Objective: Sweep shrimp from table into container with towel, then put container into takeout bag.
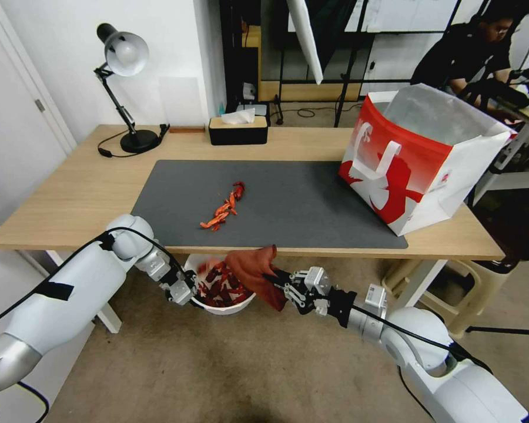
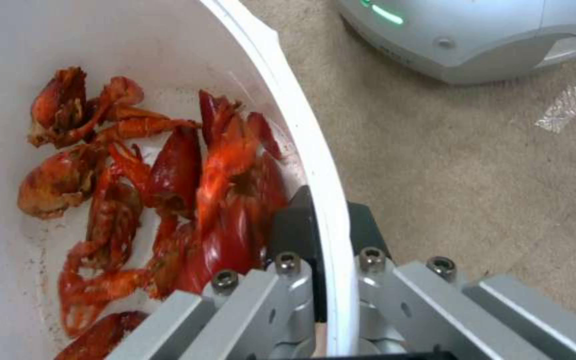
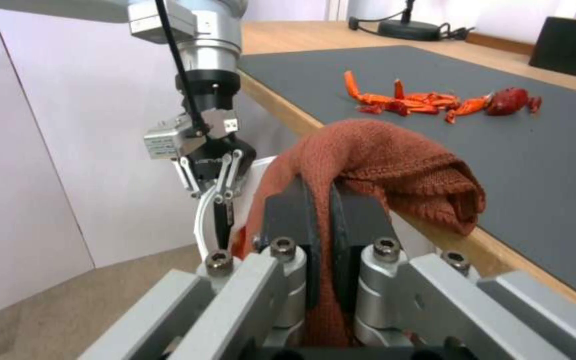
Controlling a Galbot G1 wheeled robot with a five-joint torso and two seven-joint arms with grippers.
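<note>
While red-orange curled shrimp [image 1: 224, 207] lie on the dark grey mat [image 1: 311, 200], the left gripper [image 2: 320, 235] pinches the round white plastic container's rim [image 2: 301, 125] below the light-wood table [image 1: 59, 200] edge; the right gripper [image 3: 320, 220] clamps the reddish-brown cloth towel [image 3: 395, 165].

shrimp [image 1: 223, 208] on table [image 1: 70, 194], takeout bag [image 1: 420, 158] right

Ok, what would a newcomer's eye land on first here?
Probably the white container of red shrimp held below the table's front edge, the left pincer clamped on its rim. Next, the reddish-brown towel pinched in the right pincer beside it, and the leftover shrimp pieces on the grey mat.
</note>
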